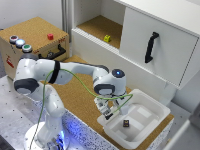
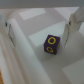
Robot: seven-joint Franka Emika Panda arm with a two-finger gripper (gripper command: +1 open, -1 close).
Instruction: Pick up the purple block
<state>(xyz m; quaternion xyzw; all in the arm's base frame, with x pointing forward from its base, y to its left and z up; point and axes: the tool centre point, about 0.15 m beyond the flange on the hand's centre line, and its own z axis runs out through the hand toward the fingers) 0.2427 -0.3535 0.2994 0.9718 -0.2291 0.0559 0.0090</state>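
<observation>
The purple block (image 1: 126, 122) is a tiny, very dark cube lying on the floor of a white tray (image 1: 151, 99). In the wrist view the purple block (image 2: 50, 45) shows yellow letter marks on its faces. My gripper (image 1: 109, 115) hangs over the tray's side nearest the arm, a short way from the block toward the exterior view's left and above it. The gripper (image 2: 42, 26) is open. One finger (image 2: 9, 30) and the other finger (image 2: 75, 22) stand wide apart with nothing between them, and the block lies just beyond the line between the tips.
A small yellow cube (image 1: 107, 38) sits on the cork shelf of the white cabinet (image 1: 160, 45) behind the tray. A small red cube (image 1: 50, 36) rests on a cork-topped box (image 1: 35, 42) with buttons. The tray's raised walls (image 2: 20, 60) surround the block.
</observation>
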